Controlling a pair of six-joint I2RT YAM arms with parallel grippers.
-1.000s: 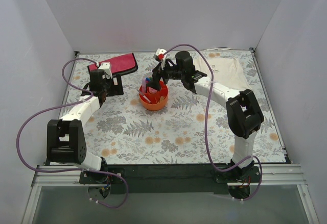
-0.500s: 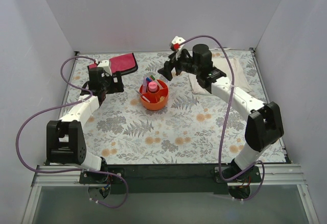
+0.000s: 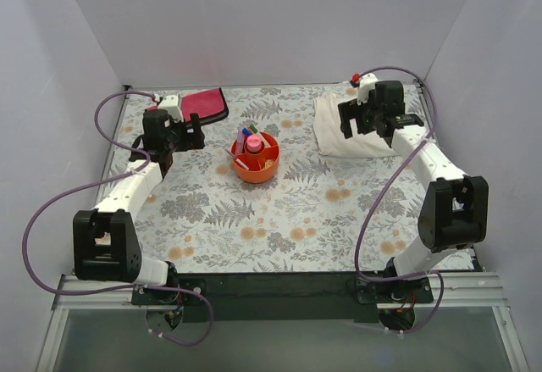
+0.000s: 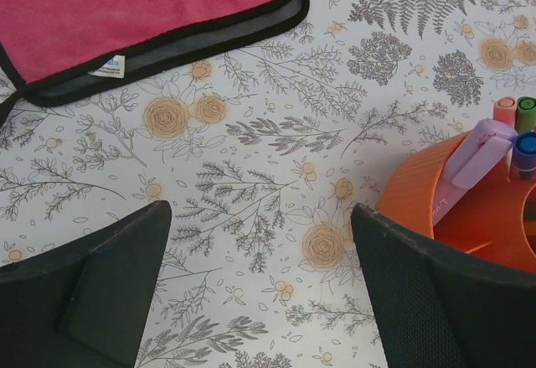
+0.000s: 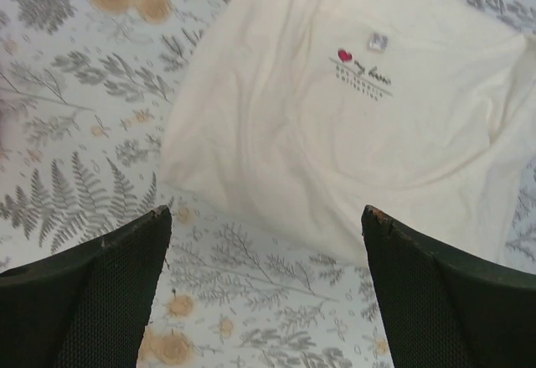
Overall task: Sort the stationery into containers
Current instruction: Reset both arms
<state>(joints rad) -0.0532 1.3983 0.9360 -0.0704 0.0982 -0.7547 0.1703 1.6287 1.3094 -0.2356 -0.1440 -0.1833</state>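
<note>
Away from the tub point(image 3: 254, 176), my right claw point(image 5: 264, 215) went upper right, open like my left claw point(image 4: 260, 214); pens point(image 4: 479, 152) look light, slippery: pinch mid-body.

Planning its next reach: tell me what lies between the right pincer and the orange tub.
Top view: from the right pincer, the cream cloth's edge, then bare floral table cover up to the orange tub.

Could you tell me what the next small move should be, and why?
Probably draw the right end effector back toward its base: it hangs open over the cream cloth holding nothing, the visible stationery stands in the orange tub, and no loose item shows elsewhere.
</note>
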